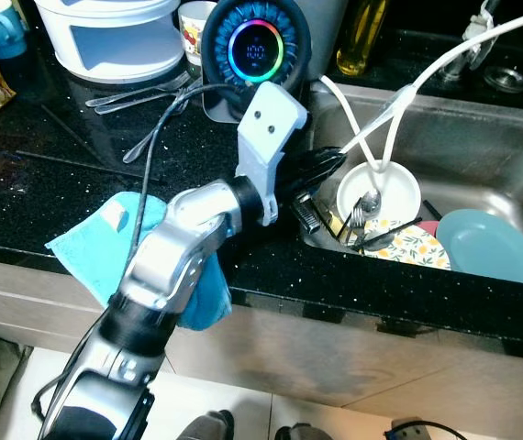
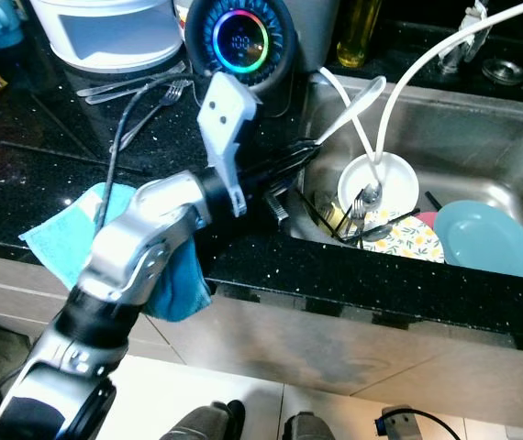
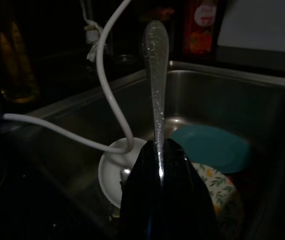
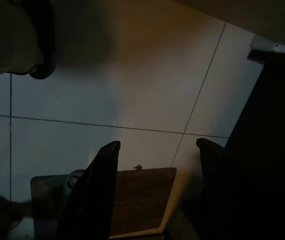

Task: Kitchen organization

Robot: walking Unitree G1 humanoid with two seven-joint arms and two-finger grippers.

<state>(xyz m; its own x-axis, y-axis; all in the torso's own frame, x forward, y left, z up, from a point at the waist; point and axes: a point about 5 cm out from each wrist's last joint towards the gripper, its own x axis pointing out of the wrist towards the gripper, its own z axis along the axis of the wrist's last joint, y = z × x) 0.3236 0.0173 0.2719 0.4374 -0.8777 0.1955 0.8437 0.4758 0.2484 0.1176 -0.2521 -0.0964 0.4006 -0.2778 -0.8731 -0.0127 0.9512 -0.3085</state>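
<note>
My left gripper [image 1: 335, 160] reaches over the black counter to the left rim of the steel sink [image 1: 482, 151] and is shut on a silver utensil [image 3: 156, 75]. The utensil's rounded handle [image 2: 361, 101] sticks out past the fingertips, over the sink. Below it in the sink stands a white bowl [image 1: 392, 188] with a spoon and a fork in it, beside a floral plate [image 1: 422, 249] and a teal plate [image 1: 493, 246]. My right gripper [image 4: 157, 172] hangs open above a tiled floor.
A blue cloth [image 1: 105, 240] lies on the counter under my left arm. Behind it are loose forks [image 1: 142, 92], a round device with a glowing ring [image 1: 254, 46], a white container [image 1: 115, 32] and an oil bottle [image 1: 362, 37]. A white tube hangs into the sink.
</note>
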